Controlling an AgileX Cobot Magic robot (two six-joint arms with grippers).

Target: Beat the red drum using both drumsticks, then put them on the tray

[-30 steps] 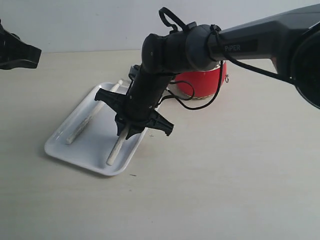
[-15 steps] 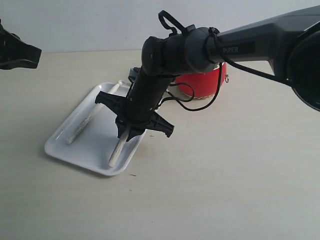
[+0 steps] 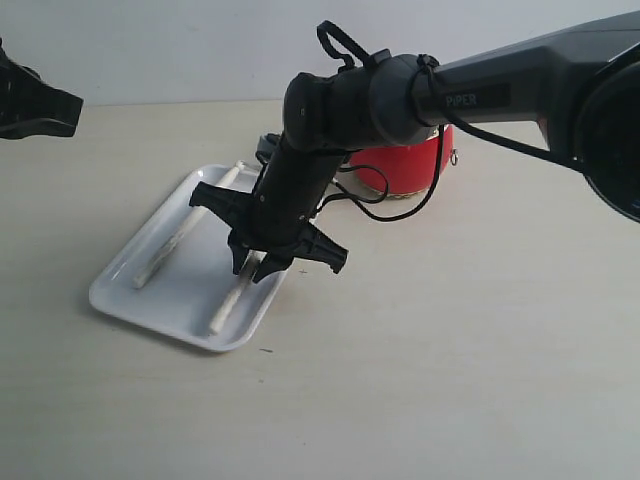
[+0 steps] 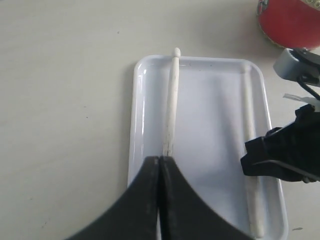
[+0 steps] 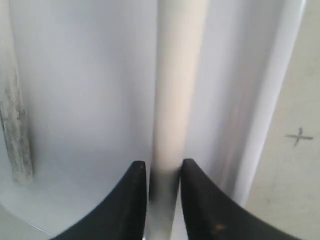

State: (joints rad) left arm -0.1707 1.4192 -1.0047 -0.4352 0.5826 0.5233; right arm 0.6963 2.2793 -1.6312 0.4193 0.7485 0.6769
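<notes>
The white tray lies left of the red drum, which my right arm partly hides. One drumstick rests along the tray's left side. The other drumstick lies along its right side, directly under my right gripper. In the right wrist view this stick runs between the parted fingers with a thin gap on each side, so the right gripper is open. My left gripper is shut and empty, held high over the table left of the tray, far left in the exterior view.
A small black cross is marked on the beige table beside the tray's right rim. A grey fitting and cables of the right arm hang near the drum. Bare tabletop spreads in front and to the right.
The right jaws have parted a little, and the stick they held tilted has dropped to lie flat in the tray. The left gripper has not moved.
</notes>
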